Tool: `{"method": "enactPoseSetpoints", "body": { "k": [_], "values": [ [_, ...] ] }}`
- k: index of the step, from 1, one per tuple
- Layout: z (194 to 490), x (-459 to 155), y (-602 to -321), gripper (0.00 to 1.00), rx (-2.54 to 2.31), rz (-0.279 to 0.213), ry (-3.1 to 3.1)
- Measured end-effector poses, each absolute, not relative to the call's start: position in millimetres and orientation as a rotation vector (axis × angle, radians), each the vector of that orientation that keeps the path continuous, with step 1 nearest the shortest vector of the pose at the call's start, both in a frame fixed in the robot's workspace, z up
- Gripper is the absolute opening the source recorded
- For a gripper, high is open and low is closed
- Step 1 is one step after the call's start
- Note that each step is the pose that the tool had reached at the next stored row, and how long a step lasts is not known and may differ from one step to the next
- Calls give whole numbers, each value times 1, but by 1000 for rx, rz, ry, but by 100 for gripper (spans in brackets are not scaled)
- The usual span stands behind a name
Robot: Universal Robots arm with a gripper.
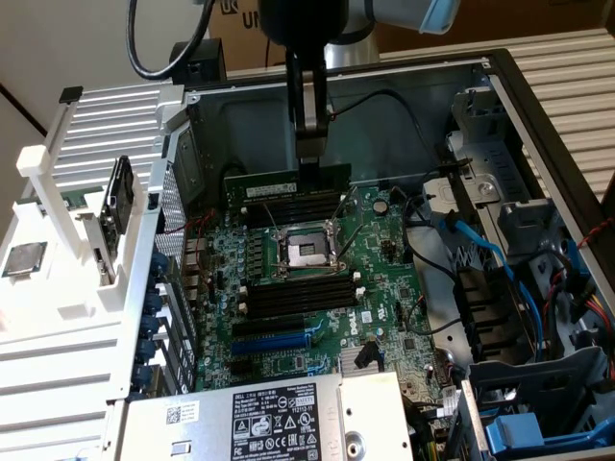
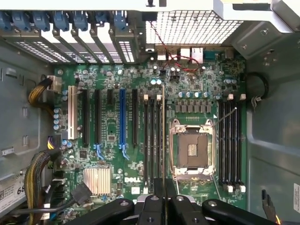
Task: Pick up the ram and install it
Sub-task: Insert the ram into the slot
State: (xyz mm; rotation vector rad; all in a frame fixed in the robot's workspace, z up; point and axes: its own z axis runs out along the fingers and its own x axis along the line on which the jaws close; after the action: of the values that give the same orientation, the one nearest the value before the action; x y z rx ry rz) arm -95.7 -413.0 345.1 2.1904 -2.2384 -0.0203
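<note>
Exterior view's left: white rack [image 1: 77, 288] sits outside the case. A square chip [image 1: 23, 259] lies flat on it and a dark card [image 1: 117, 197] stands in it. Reads as a parts holder, parked clear of the arm's path. Can't tell what the card is.

Middle: tool [image 1: 309, 154] drops straight down into the open PC case [image 1: 404, 106], pinched narrow on the top edge of the ram [image 1: 274, 184].
- Ram is upright, long edge level, gripped slightly off centre toward the exterior view's right.
- It runs parallel to the near black slots, on the near side of the CPU socket [image 1: 303, 252].
- Holding it by the top makes sense: the contact edge stays free and faces the board.

Wrist view: ram [image 2: 163, 131] is edge-on, a thin line running out from the tool [image 2: 164, 200]. It sits between the bare slots of that bank and the socket, so it looks lined up over the slot next to the socket.

Doesn't look seated to me. Whether the lower edge touches the slot is hidden behind the ram itself. Clip positions are too small to read.

Right: drive cage [image 1: 519, 211], with blue cables [image 1: 480, 250] routed off the board, so the slot area is unobstructed. Power supply [image 1: 279, 423] is cut off at the frame edge.
</note>
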Motion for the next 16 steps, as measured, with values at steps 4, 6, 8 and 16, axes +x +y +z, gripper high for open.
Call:
{"method": "enactPoseSetpoints", "body": {
  "k": [4, 6, 8, 16],
  "values": [
    [342, -95, -407, 12, 2185, -4, -2233],
    [341, -95, -407, 12, 2185, -2, -2233],
    [340, -95, -407, 12, 2184, 0, -2232],
    [336, -95, -407, 12, 2180, 10, -2228]
  ]
}}
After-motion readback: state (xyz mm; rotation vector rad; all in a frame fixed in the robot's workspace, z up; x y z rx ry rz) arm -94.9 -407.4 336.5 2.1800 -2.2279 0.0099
